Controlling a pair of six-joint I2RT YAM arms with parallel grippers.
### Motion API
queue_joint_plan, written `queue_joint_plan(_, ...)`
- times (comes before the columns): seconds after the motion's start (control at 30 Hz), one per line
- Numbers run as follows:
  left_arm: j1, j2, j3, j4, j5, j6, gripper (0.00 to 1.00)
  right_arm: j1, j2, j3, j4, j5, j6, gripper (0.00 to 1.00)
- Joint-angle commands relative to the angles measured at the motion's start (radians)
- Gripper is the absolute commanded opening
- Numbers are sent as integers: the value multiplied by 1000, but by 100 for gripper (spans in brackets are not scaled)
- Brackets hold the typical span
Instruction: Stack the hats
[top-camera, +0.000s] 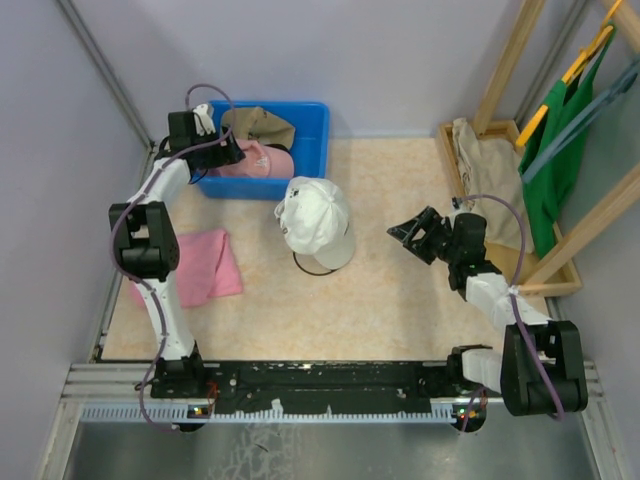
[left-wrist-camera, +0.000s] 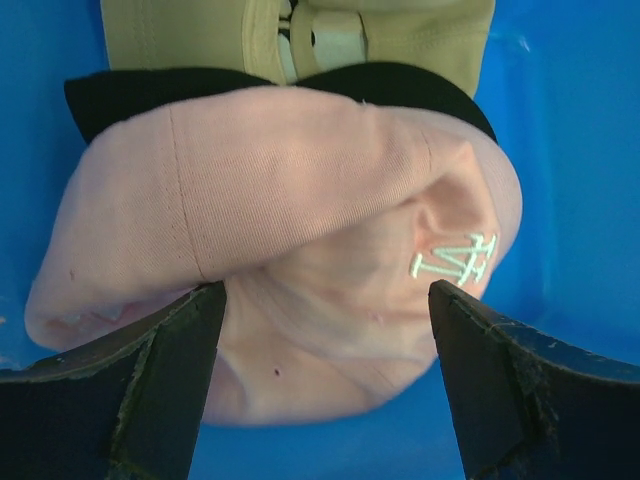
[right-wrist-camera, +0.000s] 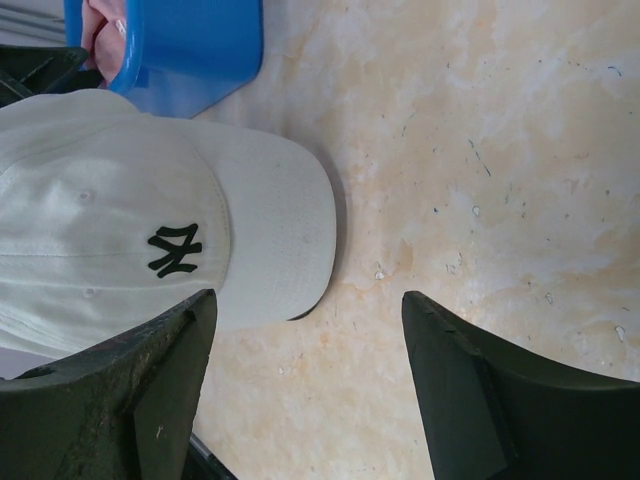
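The white hat (top-camera: 316, 218) with a black logo sits on the table's middle, also seen in the right wrist view as the white hat (right-wrist-camera: 130, 240). In the blue bin (top-camera: 312, 125) lie the pink hat (top-camera: 258, 160), a tan hat (top-camera: 262, 124) and a black hat (left-wrist-camera: 130, 90) showing only as a dark edge between them. My left gripper (left-wrist-camera: 320, 345) hangs open over the pink hat (left-wrist-camera: 290, 240), its fingers either side of the crown. My right gripper (right-wrist-camera: 305, 350) stands open right of the white hat, nothing between its fingers.
A flat pink cloth (top-camera: 203, 263) lies at the table's left. A wooden rack (top-camera: 520, 60) with a beige garment (top-camera: 490, 170) and green cloth (top-camera: 560, 140) stands at the right. Grey walls close in the left and back.
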Motion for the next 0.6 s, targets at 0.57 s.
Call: queue_joint_plan(0.57, -1, 235, 296, -56, -41, -2, 63, -7, -17, 5, 45, -12, -1, 74)
